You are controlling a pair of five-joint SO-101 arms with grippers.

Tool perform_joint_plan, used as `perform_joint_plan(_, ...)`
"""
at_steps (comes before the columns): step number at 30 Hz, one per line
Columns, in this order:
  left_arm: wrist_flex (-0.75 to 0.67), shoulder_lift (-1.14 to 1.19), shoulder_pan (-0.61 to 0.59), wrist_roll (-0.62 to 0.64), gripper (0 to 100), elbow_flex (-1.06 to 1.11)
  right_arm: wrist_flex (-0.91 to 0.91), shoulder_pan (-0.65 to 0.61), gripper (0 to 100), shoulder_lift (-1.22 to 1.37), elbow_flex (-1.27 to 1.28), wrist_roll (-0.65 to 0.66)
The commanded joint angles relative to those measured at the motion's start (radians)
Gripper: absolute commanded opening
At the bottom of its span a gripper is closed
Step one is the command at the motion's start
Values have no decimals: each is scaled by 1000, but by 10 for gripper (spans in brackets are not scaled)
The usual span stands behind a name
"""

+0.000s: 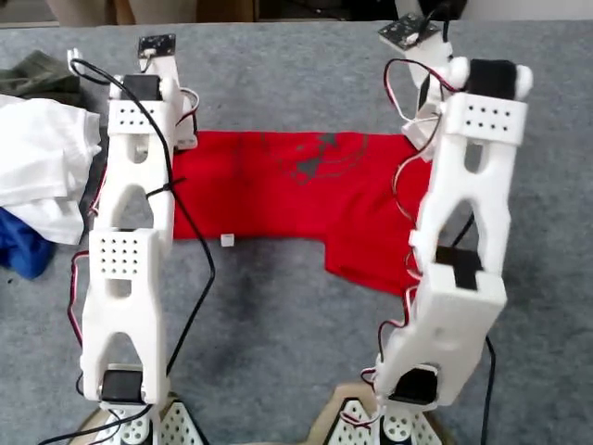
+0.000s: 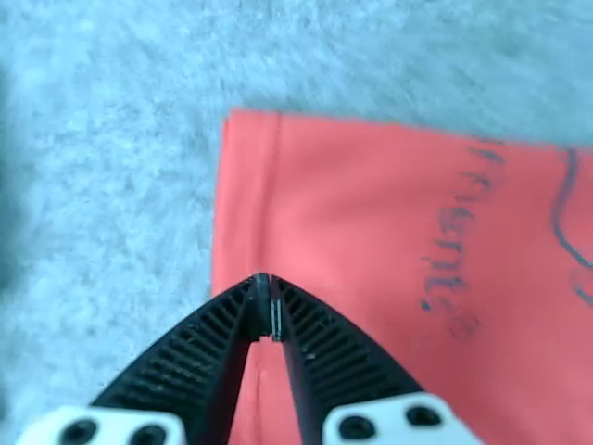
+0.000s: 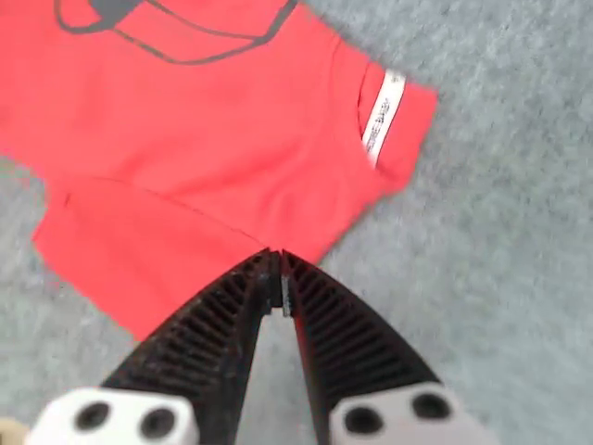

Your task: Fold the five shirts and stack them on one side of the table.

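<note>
Clutter first. The worktop point(image 1: 278, 352) is covered in grey felt-like fabric. A crumpled white cotton shirt point(image 1: 42, 158) is heaped at its left edge. A bunched blue cloth point(image 1: 20, 246) touches that heap on the near side. A wadded olive-green cloth point(image 1: 37, 72) sits by the far left corner.

The piece being worked on is a red fabric shirt point(image 1: 296, 195) with a dark printed graphic point(image 1: 320, 158). It lies flat across the middle of the worktop, long side running left to right from arm to arm. Its near edge is straight on the left, then steps out into a flap toward the near edge on the right. A small white tag point(image 1: 227, 241) sits on the straight part of that edge.

In the way:
- The white plastic left arm point(image 1: 130, 232) lies over the shirt's left end, between it and the white heap.
- A black cable point(image 1: 195, 241) loops off that arm, crosses the shirt's left end and runs onto bare felt.
- The white plastic right arm point(image 1: 463, 232) covers the shirt's right end and part of the flap, with red and black wires along it.

Left claw point(image 2: 262, 311): black ribbed fingers pressed together at the tips, over the hem by the shirt's left edge. I can't tell if any cloth is nipped between them.

Right claw point(image 3: 276, 278): also closed tip to tip, right where red cloth meets grey felt. Again I can't tell if it has cloth. A white label strip point(image 3: 382, 113) shows on the shirt near one corner.
</note>
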Motion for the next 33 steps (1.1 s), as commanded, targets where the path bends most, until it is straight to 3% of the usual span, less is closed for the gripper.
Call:
perform_joint_plan(1, 84, -73, 11, -8, 19, -169, 28, -13, 5, -176, 51, 49)
perform_joint_plan(6, 87, -73, -11, -6, 19, -187, -15, -10, 5, -398, 395, 123)
perform_joint_plan(11, 87, -90, -12, -3, 19, -100, -180, -5, 10, -656, 848, 230)
perform_joint_plan(16, 89, -265, -18, -2, 19, 66, -321, -7, 100, -891, 1256, 339)
perform_joint_plan(26, -29, -780, -37, -9, 19, 775, -456, -8, 124, -1084, 1644, 468)
perform_joint_plan(33, -400, -1124, -34, -21, 19, 1521, -597, -15, 127, -1084, 1764, 499)
